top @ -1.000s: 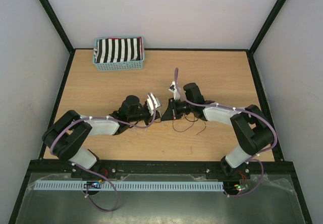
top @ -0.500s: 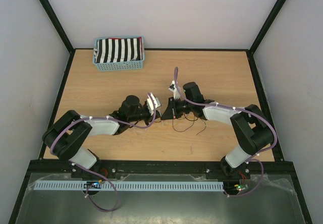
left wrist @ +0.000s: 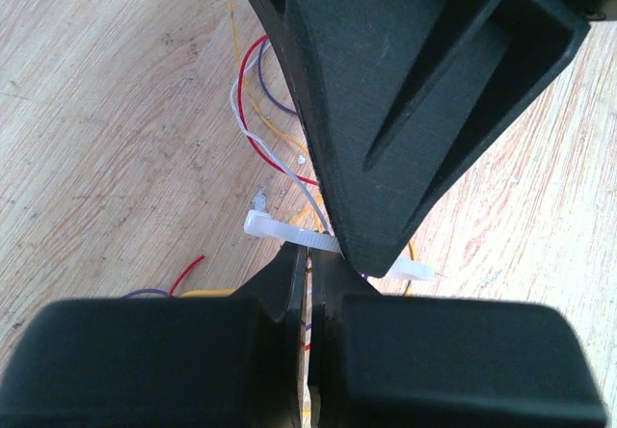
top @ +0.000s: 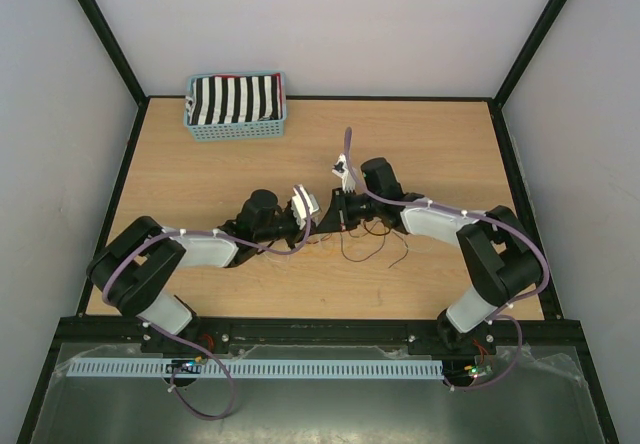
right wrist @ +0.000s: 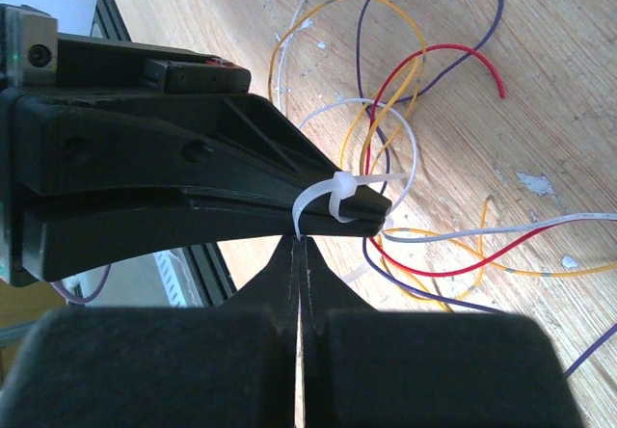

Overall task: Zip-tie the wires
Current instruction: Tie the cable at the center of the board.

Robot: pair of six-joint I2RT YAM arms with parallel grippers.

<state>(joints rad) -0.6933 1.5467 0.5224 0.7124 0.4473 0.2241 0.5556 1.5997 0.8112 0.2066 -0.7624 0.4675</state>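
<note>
Two black two-finger grippers are found tip to tip over a light wooden tabletop (top: pixel 200 184). The fingers of the left gripper (left wrist: pixel 310 259) are pressed together, and a white plastic zip tie (left wrist: pixel 275 230) is pinched crosswise at their tips. The fingers of the right gripper (right wrist: pixel 299 247) are likewise pressed together. The strap of the zip tie is seen running down between their tips, while its head sits on the tip of the left gripper, directly ahead of them. The thin red, orange, yellow, white and purple wires (right wrist: pixel 443 48) are spread in loose loops on the wood just beyond and to the right of the right gripper's fingertips. Some strands emerge from under the left gripper's tip. Whether the wires are enclosed by the zip tie cannot be determined. A blue plastic basket (top: pixel 236 132) holding black-and-white striped cloth is noted well beyond both grippers, to the far left.
</note>
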